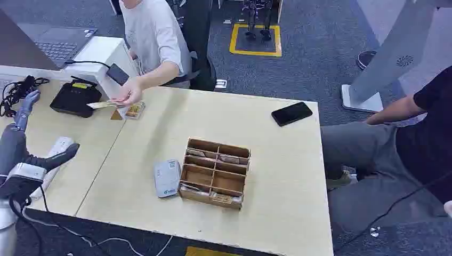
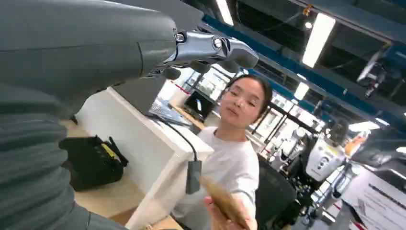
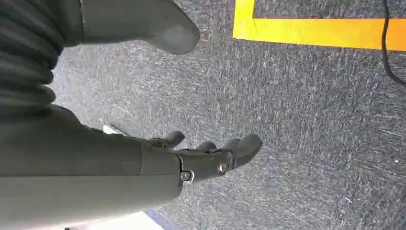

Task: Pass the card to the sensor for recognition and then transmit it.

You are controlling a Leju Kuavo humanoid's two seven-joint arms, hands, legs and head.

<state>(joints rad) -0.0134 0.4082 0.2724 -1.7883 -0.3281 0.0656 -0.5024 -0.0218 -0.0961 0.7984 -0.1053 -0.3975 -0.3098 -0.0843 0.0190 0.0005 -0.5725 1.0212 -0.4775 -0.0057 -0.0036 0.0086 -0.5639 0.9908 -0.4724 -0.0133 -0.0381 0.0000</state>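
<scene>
Person's hand [image 1: 128, 95] beside black sensor [image 1: 75, 99]

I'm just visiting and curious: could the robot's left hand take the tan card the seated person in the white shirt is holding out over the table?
Probably yes. The left hand is raised, empty, with fingers apart, and the tan card is held out towards it beside the black sensor box. Nothing lies between them, though a gap remains.

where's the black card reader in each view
Head view: black card reader at the table's far left, beside the person's hand.
Left wrist view: black card reader low on the tabletop, behind the left hand.
Right wrist view: not in it.
Shared landmark: white box.
</scene>
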